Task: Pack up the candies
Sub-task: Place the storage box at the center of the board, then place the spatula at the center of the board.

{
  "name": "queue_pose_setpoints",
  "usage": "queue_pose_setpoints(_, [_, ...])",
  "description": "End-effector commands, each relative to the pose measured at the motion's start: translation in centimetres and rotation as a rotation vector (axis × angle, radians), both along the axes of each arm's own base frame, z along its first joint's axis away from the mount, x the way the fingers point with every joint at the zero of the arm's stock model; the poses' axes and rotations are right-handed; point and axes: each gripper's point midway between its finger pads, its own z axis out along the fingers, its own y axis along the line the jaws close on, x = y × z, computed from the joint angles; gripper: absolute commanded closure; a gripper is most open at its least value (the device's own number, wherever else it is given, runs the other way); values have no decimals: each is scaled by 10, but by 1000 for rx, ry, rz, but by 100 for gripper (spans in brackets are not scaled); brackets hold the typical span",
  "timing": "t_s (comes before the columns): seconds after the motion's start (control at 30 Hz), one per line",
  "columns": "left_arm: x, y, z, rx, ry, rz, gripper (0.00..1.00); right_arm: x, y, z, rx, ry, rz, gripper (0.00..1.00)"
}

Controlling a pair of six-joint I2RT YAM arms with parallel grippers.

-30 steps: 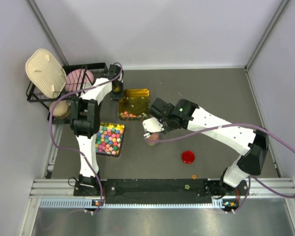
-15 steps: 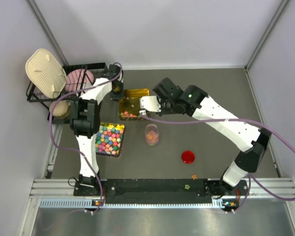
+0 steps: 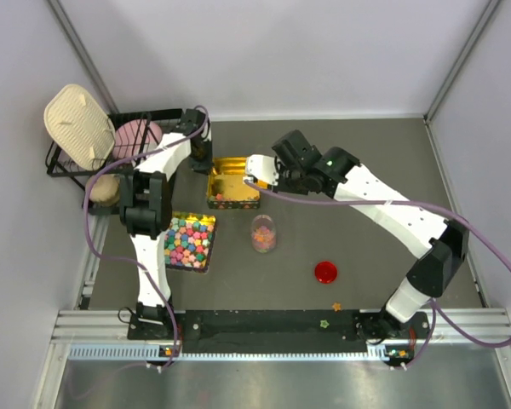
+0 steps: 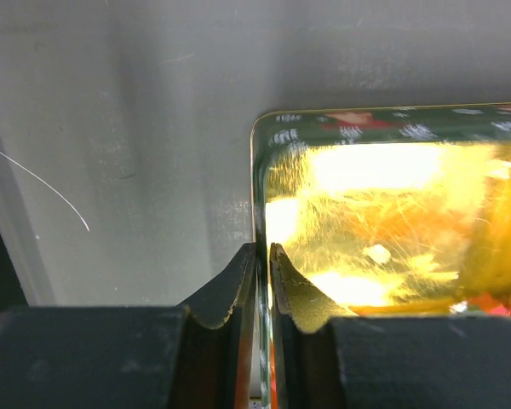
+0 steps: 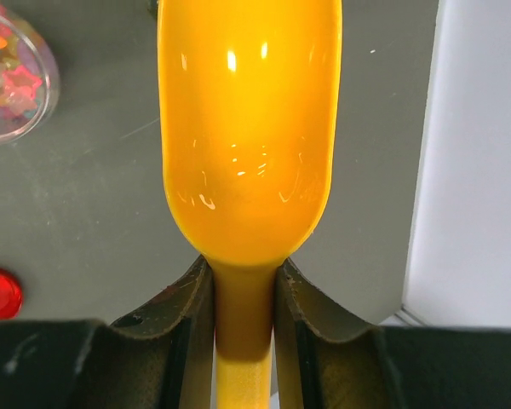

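Tiny candies lie in the gold tin along its near wall, and more fill the clear jar, also seen in the right wrist view. My left gripper sits astride the tin's left wall. Its jaws are almost together on the wall, with only a sliver of light on the inner side. My right gripper is shut on the handle of a yellow spoon. The spoon's bowl hangs at the tin's right edge, its hollow inside facing the wrist camera.
A tray of larger bright candies lies left of the jar. A red lid rests to the jar's right. A wire rack with pads stands at the back left. Two stray star candies lie by the front rail.
My right gripper carried the spoon from over the jar up and back to the tin's right edge. The left gripper stayed on the tin's wall.
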Motion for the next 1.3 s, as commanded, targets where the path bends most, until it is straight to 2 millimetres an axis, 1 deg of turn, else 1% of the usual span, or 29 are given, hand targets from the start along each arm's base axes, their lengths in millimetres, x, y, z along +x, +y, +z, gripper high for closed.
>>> queue_pose_setpoints(0.0, [15,-4,26,-32,-60,-19,82,13,4,30,165,-68,-52,100])
queue_pose_setpoints(0.03, [16,-5,28,-43,-65,-20,81,15,6,31,186,-70,-63,100])
queue_pose_setpoints(0.13, [21,-5,44,-69,-107,-19,75,28,5,38,250,-98,-114,100])
queue_pose_setpoints(0.17, [24,-5,53,-82,-129,-21,71,31,5,38,264,-103,-128,100])
queue_pose_setpoints(0.23, [27,-3,64,-90,-156,-21,66,39,1,41,308,-114,-170,100])
queue_pose_setpoints(0.27, [29,-5,74,-105,-177,-30,62,40,1,42,320,-116,-175,100])
queue_pose_setpoints(0.3, [30,-4,79,-110,-191,-30,61,43,-2,38,332,-113,-199,100])
queue_pose_setpoints(0.33, [32,-3,85,-116,-210,-36,59,45,-3,39,346,-116,-210,100])
queue_pose_setpoints(0.37, [32,-6,96,-134,-231,-48,57,47,-2,44,374,-132,-215,100])
queue_pose_setpoints(0.43, [34,-6,108,-145,-266,-60,52,50,-7,41,399,-126,-245,100])
queue_pose_setpoints(0.47, [34,-7,117,-151,-286,-66,50,51,-8,43,415,-130,-254,100])
queue_pose_setpoints(0.53, [33,-10,126,-166,-308,-85,46,54,-11,41,434,-122,-276,100])
queue_pose_setpoints(0.57, [34,-10,134,-172,-327,-91,44,55,-13,38,437,-115,-285,100])
queue_pose_setpoints(0.63, [31,-16,142,-205,-340,-122,38,58,-15,37,453,-113,-304,100])
queue_pose_setpoints(0.67, [29,-19,151,-219,-360,-137,36,58,-17,33,451,-108,-312,100])
queue_pose_setpoints(0.7, [27,-22,156,-234,-371,-155,34,59,-17,35,466,-115,-318,100])
queue_pose_setpoints(0.73, [24,-30,161,-267,-381,-194,30,60,-18,34,470,-119,-322,100])
queue_pose_setpoints(0.8, [19,-36,174,-300,-417,-223,23,67,-28,29,459,-150,-379,100])
queue_pose_setpoints(0.83, [16,-40,178,-321,-425,-240,18,75,-31,24,451,-164,-408,100])
queue_pose_setpoints(0.87, [12,-41,181,-330,-431,-248,10,83,-42,22,443,-174,-448,100])
queue_pose_setpoints(0.9, [11,-42,184,-337,-441,-258,4,87,-47,17,444,-164,-478,100])
queue_pose_setpoints(0.93, [7,-45,191,-352,-451,-273,1,94,-52,8,436,-150,-508,100])
queue_pose_setpoints(0.97, [5,-45,189,-350,-449,-275,1,99,-56,4,440,-142,-530,100])
queue_pose_setpoints(1.0, [5,-45,192,-354,-460,-282,1,106,-66,0,445,-135,-570,100])
queue_pose_setpoints(1.03, [2,-46,195,-356,-466,-287,1,111,-69,-11,436,-118,-587,100])
queue_pose_setpoints(1.1, [-2,-47,194,-362,-466,-300,1,118,-76,-16,439,-107,-615,100])
queue_pose_setpoints(1.13, [-4,-47,199,-363,-481,-307,1,121,-77,-20,436,-102,-626,100])
queue_pose_setpoints(1.2, [-9,-49,196,-370,-478,-325,1,131,-82,-28,434,-96,-667,100])
queue_pose_setpoints(1.27, [-14,-50,197,-370,-486,-340,1,143,-92,-36,434,-93,-719,100])
